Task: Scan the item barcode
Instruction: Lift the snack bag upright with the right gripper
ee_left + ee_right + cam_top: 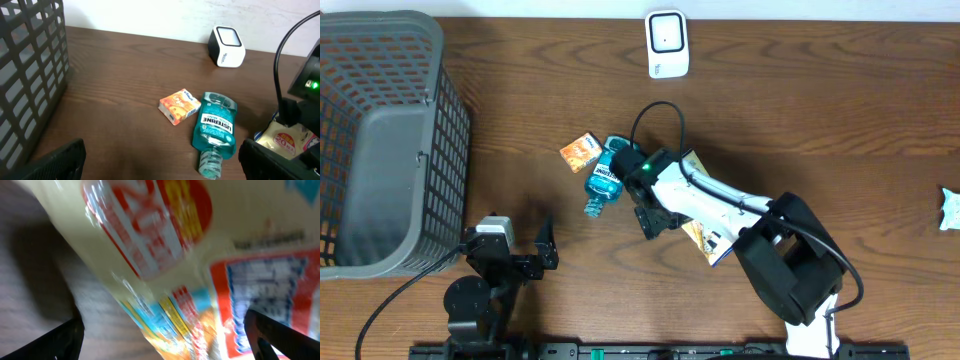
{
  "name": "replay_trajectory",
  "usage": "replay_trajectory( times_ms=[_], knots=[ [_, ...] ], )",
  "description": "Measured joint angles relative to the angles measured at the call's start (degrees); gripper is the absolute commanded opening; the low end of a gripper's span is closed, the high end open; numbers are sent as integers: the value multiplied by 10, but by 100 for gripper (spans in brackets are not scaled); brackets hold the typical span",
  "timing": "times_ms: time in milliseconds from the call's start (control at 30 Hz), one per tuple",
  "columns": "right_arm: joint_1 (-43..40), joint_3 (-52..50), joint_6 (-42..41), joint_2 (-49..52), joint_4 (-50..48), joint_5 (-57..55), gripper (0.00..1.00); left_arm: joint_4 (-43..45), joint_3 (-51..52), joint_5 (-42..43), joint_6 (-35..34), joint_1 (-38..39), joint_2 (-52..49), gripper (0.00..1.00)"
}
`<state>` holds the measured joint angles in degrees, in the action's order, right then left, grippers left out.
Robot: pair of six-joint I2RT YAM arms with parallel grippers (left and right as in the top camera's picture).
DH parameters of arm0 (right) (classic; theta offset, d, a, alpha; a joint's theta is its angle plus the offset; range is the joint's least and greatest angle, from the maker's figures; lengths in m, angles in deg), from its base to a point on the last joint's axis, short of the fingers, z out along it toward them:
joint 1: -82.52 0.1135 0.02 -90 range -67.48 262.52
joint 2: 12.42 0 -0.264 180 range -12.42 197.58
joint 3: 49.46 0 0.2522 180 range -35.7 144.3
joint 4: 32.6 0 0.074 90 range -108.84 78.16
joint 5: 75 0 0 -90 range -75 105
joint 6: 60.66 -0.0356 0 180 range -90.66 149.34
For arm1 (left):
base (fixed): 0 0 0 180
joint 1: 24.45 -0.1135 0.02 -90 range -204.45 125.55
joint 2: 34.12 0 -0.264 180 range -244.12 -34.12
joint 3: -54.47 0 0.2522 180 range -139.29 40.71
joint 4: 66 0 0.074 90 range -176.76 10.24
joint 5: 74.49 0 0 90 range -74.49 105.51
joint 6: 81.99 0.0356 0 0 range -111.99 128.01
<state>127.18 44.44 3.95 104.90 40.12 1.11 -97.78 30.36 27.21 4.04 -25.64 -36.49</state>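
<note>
Fig. 1. My right hand (650,207) hangs released, jaws spread over the snack packet (706,242) lying flat on the surface (820,100), presumably to lift it toward the scanner (667,44). My left hand (515,250) is released and idle.

Looked like a robotics lab bench dressed as a shop checkout; showed a dark wood-grain table (840,90) set against a plain white wall (150,12); carried a white barcode scanner (667,44) at the far edge and a grey plastic mesh basket (455,150) to one side; held retail goods, namely a teal Listerine mouthwash bottle (216,125), a small orange box (581,153) and a printed yellow packet (705,242); had a left arm (480,290) and a right arm (790,260) mounted along a rail (620,351) at the near edge.
</note>
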Motion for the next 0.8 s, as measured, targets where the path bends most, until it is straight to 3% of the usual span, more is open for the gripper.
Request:
replay_trajectory(
  times_ms=[100, 133, 200, 533, 633, 800],
  knots=[
    [-10, 5, 32, 9, -20, 33, 43, -1, 0, 0, 0, 0, 0, 98],
    [-11, 8, 39, 15, -16, 36, 35, 0, 0, 0, 0, 0, 0, 98],
    [-17, 18, 54, 30, 0, 25, 2, 0, 0, 0, 0, 0, 0, 98],
    [-19, 51, 73, 58, 39, 16, 1, 0, 0, 0, 0, 0, 0, 98],
    [-43, 44, 119, 35, 20, 109, 1, 0, 0, 0, 0, 0, 0, 98],
    [-49, 20, 192, -3, -46, 409, 1, 0, 0, 0, 0, 0, 0, 98]
  ],
)
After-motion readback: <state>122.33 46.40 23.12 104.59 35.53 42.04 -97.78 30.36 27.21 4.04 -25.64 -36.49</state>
